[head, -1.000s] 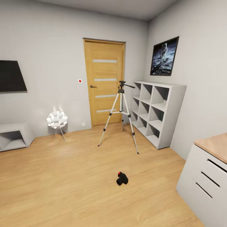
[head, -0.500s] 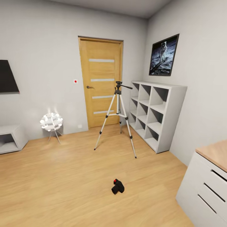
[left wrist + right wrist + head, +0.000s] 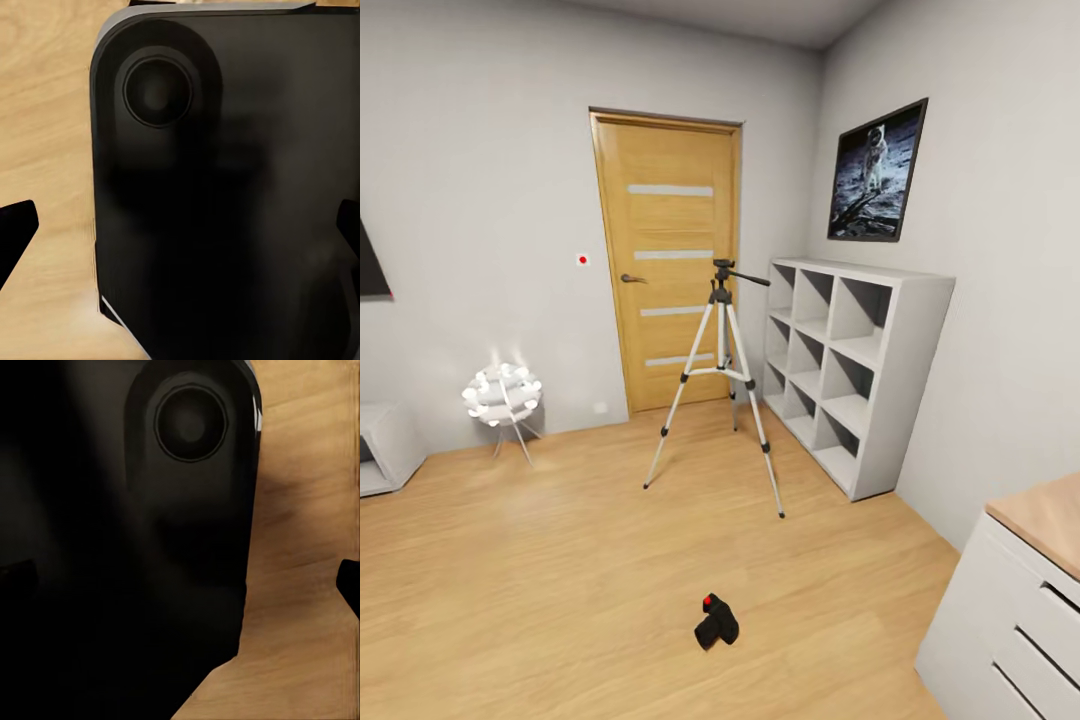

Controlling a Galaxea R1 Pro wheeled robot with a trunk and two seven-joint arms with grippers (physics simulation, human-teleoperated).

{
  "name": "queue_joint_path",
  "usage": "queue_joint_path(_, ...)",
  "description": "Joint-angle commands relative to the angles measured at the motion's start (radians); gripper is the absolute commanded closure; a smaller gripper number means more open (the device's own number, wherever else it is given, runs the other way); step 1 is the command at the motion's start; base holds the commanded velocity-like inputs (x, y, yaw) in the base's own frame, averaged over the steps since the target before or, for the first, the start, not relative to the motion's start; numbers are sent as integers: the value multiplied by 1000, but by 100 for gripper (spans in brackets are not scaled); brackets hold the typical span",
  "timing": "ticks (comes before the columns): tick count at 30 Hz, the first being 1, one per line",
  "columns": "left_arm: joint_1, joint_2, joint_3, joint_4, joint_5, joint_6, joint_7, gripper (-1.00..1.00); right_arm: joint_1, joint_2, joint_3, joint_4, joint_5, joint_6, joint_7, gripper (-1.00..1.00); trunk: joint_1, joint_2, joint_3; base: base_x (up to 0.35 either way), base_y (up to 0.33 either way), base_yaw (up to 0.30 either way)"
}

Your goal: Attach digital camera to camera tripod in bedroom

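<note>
The digital camera [image 3: 715, 621] lies on the light wood floor in the head view, black with its red button on top. Farther back, the camera tripod [image 3: 721, 380] stands upright on three silver legs in front of the oak door [image 3: 670, 260], its black head bare and its pan handle pointing right. In the left wrist view my left gripper [image 3: 180, 232] is open, its dark fingertips [image 3: 15, 236] wide apart over a black part of my own body. The right gripper [image 3: 180, 581] is open too, one fingertip [image 3: 349, 585] at the frame's edge.
A white cube shelf [image 3: 850, 360] stands against the right wall under an astronaut picture [image 3: 877, 172]. A white drawer unit with a wood top [image 3: 1020, 610] is at the near right. A small white ball lamp [image 3: 500, 393] and a low white cabinet [image 3: 385, 445] sit at the left.
The whole head view has shifted: door, tripod and lamp slid left and the digital camera sits lower, so my camera has moved. Nothing in the room has moved itself.
</note>
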Motion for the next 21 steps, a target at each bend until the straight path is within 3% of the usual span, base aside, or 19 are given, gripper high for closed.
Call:
queue_joint_path(1,0,0,1,-1,4,-2,0,-100,0,-1,1,0,2,-1,-1,-100,1,0,-1,288,-197,0)
queue_joint_path(13,0,1,1,-1,45,-2,0,-100,0,-4,1,0,2,-2,0,-100,1,0,-1,303,-152,0)
queue_joint_path(21,0,2,0,-1,49,-2,0,-100,0,-2,2,0,2,-1,1,-100,1,0,-1,316,-101,0)
